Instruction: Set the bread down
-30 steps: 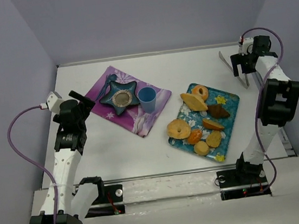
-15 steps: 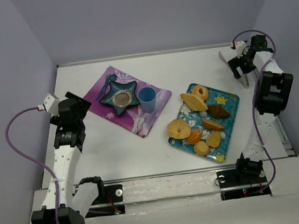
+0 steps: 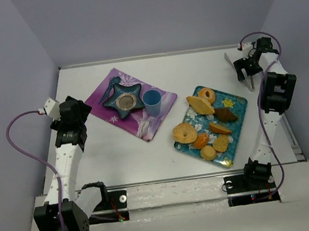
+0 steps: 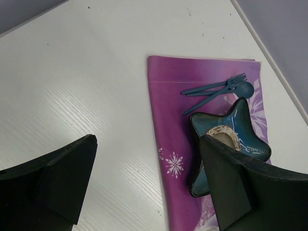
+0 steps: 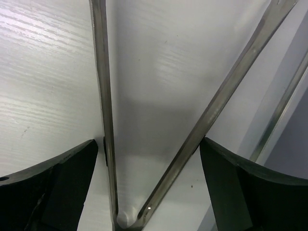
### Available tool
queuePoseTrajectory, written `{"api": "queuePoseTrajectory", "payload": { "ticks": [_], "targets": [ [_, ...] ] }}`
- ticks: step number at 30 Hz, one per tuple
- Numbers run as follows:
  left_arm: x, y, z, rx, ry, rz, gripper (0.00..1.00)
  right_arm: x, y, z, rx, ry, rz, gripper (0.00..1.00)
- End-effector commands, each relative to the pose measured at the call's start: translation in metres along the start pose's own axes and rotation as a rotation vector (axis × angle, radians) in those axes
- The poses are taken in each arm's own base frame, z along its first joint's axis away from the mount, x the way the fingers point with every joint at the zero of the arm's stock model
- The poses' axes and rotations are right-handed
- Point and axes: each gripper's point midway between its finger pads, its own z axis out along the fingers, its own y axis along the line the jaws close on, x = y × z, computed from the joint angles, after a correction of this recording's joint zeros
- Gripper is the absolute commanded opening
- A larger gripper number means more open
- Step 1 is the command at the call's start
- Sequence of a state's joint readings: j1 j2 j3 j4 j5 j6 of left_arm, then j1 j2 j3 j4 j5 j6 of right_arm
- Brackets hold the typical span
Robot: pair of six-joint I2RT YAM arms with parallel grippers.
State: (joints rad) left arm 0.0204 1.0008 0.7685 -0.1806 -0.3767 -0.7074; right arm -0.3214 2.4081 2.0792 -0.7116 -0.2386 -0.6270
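Note:
The bread (image 3: 201, 140), a small orange-brown oval roll, lies near the front of the blue flowered tray (image 3: 236, 104) among other pastries. My left gripper (image 3: 78, 110) is open and empty above the table, left of the purple mat (image 3: 142, 124); the left wrist view (image 4: 148, 144) shows its jaws wide apart over the mat's edge. My right gripper (image 3: 247, 68) is at the far right, open, straddling metal tongs (image 3: 231, 63). In the right wrist view (image 5: 148, 149) the tongs' two arms (image 5: 225, 92) spread in a V between the fingers.
A blue star-shaped dish (image 3: 125, 101) and a blue cup (image 3: 152, 100) stand on the mat; a fork and spoon (image 4: 216, 89) lie beside the dish (image 4: 250, 144). The tray also holds a pale ring pastry (image 3: 185, 132), yellow buns (image 3: 208, 153) and other pieces.
My left arm has drawn back to the left, away from the mat. My right wrist has turned and shifted slightly left over the tongs.

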Motion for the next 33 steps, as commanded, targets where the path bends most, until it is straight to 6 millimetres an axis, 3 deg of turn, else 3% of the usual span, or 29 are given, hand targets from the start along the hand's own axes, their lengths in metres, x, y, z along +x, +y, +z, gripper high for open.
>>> {"api": "queuePoseTrajectory", "payload": {
  "ticks": [1, 5, 7, 8, 9, 14, 15, 18, 19, 20, 22, 24, 26, 27, 28, 30, 32, 33],
  "targets": [
    [-0.027, -0.006, -0.007, -0.004, -0.076, -0.037, 0.99, 0.008, 0.013, 0.015, -0.077, 0.006, 0.059, 0.90],
    [-0.031, -0.004, -0.011, -0.007, -0.092, -0.047, 0.99, 0.012, 0.006, 0.016, -0.040, 0.029, 0.071, 0.85],
    [-0.032, -0.003, -0.013, -0.004, -0.099, -0.052, 0.99, 0.014, 0.005, 0.017, -0.031, 0.037, 0.078, 0.77],
    [-0.034, -0.003, -0.015, 0.001, -0.104, -0.056, 0.99, 0.015, 0.006, 0.017, -0.033, 0.039, 0.077, 0.71],
    [-0.035, -0.003, -0.016, 0.003, -0.106, -0.057, 0.99, 0.014, 0.006, 0.015, -0.034, 0.037, 0.073, 0.57],
    [-0.040, -0.007, -0.023, 0.029, -0.119, -0.075, 0.99, -0.003, 0.008, -0.004, -0.036, -0.014, 0.088, 0.27],
    [-0.042, -0.008, -0.024, 0.037, -0.123, -0.080, 0.99, -0.010, 0.007, -0.009, -0.032, -0.037, 0.089, 0.27],
    [-0.042, -0.014, -0.029, 0.080, -0.121, -0.088, 0.99, -0.044, 0.012, -0.038, -0.045, -0.172, 0.128, 0.21],
    [-0.044, -0.016, -0.031, 0.095, -0.124, -0.091, 0.99, -0.066, 0.017, -0.061, -0.064, -0.249, 0.149, 0.20],
    [-0.042, -0.019, -0.033, 0.114, -0.114, -0.093, 0.99, -0.072, 0.021, -0.068, -0.078, -0.286, 0.158, 0.16],
    [-0.042, -0.023, -0.037, 0.144, -0.108, -0.098, 0.99, -0.098, 0.033, -0.110, -0.109, -0.395, 0.174, 0.14],
    [-0.041, -0.025, -0.040, 0.161, -0.102, -0.104, 0.99, -0.115, 0.037, -0.138, -0.106, -0.478, 0.184, 0.13],
    [-0.039, -0.030, -0.044, 0.197, -0.092, -0.108, 0.99, -0.116, 0.052, -0.155, -0.126, -0.503, 0.259, 0.13],
    [-0.040, -0.032, -0.045, 0.211, -0.093, -0.109, 0.99, -0.126, 0.055, -0.185, -0.113, -0.553, 0.266, 0.14],
    [-0.038, -0.032, -0.047, 0.220, -0.090, -0.113, 0.99, -0.127, 0.060, -0.196, -0.119, -0.564, 0.326, 0.14],
    [-0.036, -0.035, -0.050, 0.252, -0.081, -0.115, 0.99, -0.122, 0.074, -0.221, -0.121, -0.570, 0.457, 0.16],
    [-0.034, -0.042, -0.054, 0.293, -0.067, -0.116, 0.99, -0.103, 0.085, -0.223, -0.117, -0.534, 0.540, 0.17],
    [-0.033, -0.044, -0.056, 0.313, -0.059, -0.112, 0.99, -0.105, 0.101, -0.244, -0.154, -0.559, 0.542, 0.21]
  ]
}}
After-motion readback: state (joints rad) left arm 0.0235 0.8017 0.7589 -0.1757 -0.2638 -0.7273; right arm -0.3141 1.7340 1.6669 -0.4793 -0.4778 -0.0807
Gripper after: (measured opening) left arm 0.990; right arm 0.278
